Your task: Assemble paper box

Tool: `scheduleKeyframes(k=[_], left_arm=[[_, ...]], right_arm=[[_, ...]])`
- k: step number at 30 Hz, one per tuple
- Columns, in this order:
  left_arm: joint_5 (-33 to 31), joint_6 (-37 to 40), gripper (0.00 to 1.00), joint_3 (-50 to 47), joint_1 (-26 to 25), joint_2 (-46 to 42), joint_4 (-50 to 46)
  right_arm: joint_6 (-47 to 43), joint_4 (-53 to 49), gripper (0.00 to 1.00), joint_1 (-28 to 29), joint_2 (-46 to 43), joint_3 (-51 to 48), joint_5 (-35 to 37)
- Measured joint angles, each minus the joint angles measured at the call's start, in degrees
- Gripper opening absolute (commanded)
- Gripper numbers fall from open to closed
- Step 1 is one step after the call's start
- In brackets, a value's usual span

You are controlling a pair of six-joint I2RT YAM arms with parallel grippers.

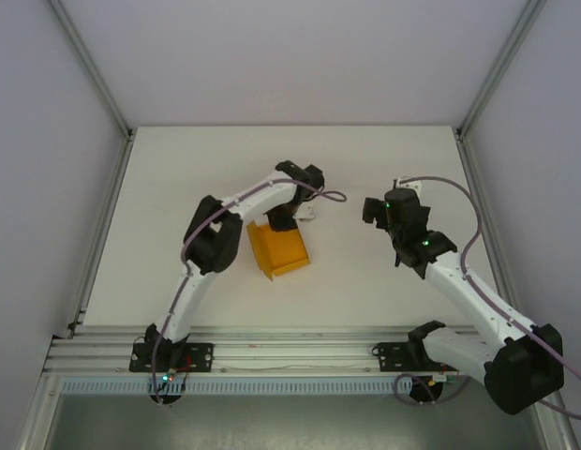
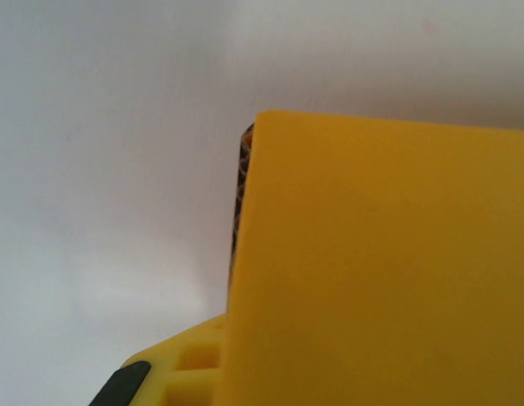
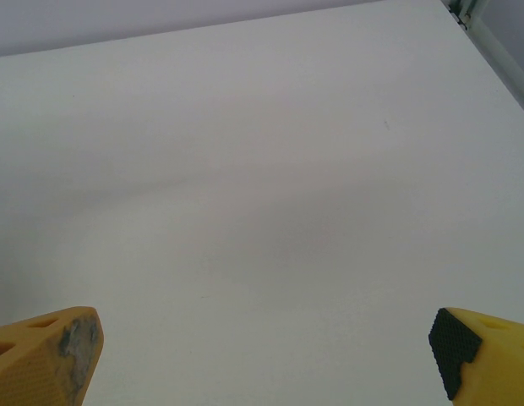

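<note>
Half-built paper box (image 1: 278, 251) of orange-yellow thin card sits on the white table (image 1: 384, 159), a bit left of centre. The left gripper (image 1: 289, 221) is right at its far wall – probably propping that flap up – but card blocks the wrist view, so I can't tell if its jaws are clamped. The right gripper (image 1: 372, 210) hovers well apart, jaws wide and holding nothing – on standby, I guess.

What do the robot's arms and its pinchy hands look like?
Both arms, left arm and right arm, are white tubes with chunky black joints, a greyish-purple cable along each, and tiny green lights. The right gripper has yellow fingers with dark grippy pads.
</note>
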Motion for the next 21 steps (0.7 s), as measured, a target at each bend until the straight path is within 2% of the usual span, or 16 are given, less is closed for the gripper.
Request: scheduleKeyframes(k=[6, 11, 17, 20, 21], left_arm=[[-11.6, -0.3, 0.0, 0.6, -3.3, 3.3, 1.2], [-22.2, 0.1, 0.0, -7.2, -6.4, 1.6, 10.9], [-25.4, -0.2, 0.01, -10.8, -7.5, 0.3, 16.7], [-25.3, -0.2, 0.23, -10.8, -7.5, 0.3, 16.8], [-25.1, -0.4, 0.26, -11.0, -7.5, 0.2, 17.5]], right_arm=[[0.0, 0.0, 1.0, -0.1, 0.0, 0.0, 0.0], [0.0, 0.0, 1.0, -0.2, 0.0, 0.0, 0.4], [0.0, 0.1, 1.0, -0.3, 0.0, 0.0, 0.4], [0.0, 0.1, 1.0, -0.3, 0.0, 0.0, 0.3], [0.0, 0.1, 1.0, -0.3, 0.0, 0.0, 0.3]])
